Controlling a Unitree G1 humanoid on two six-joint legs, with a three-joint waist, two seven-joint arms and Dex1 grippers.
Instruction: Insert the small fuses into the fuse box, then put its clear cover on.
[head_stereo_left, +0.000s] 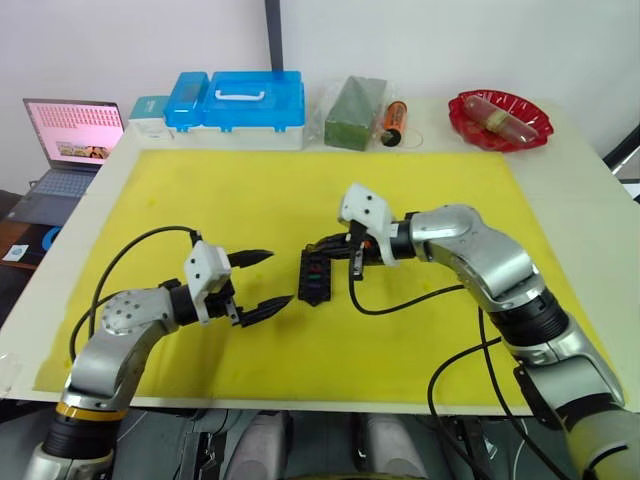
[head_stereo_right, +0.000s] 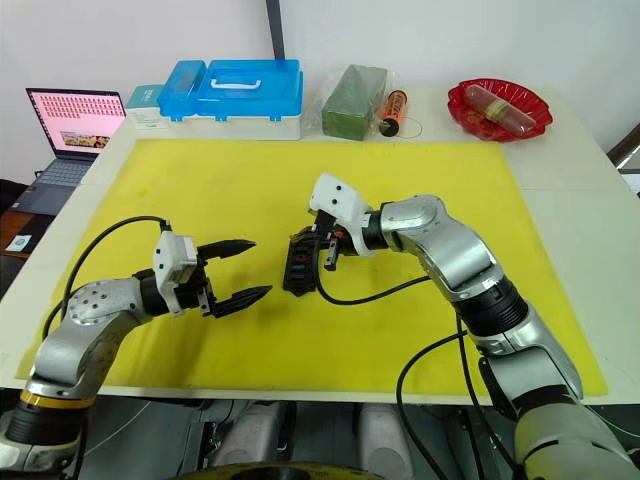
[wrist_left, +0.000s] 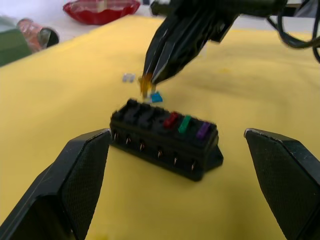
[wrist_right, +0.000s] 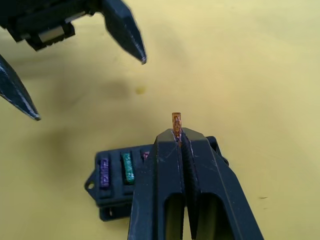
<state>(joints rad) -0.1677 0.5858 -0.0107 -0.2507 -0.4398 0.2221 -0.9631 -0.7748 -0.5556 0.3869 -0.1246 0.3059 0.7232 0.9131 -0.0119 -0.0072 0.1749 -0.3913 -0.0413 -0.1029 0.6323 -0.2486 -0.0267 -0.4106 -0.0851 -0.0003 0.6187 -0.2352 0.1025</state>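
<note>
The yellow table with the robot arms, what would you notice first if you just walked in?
First, the right gripper pinching a tiny tan fuse just above the black fuse box in the middle of the yellow mat. Red, green and purple fuses already sit in a row at one end of the box. The left gripper waits open beside it.

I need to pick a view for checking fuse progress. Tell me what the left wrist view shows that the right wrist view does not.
Left wrist view alone: a red fuse seated beside the green and purple ones, two loose fuses, blue and grey, on the yellow mat behind the fuse box, and the red tray.

Both: the left pincer open, and the right pincer shut on an orange fuse above the box, with green and purple fuses inserted.
</note>
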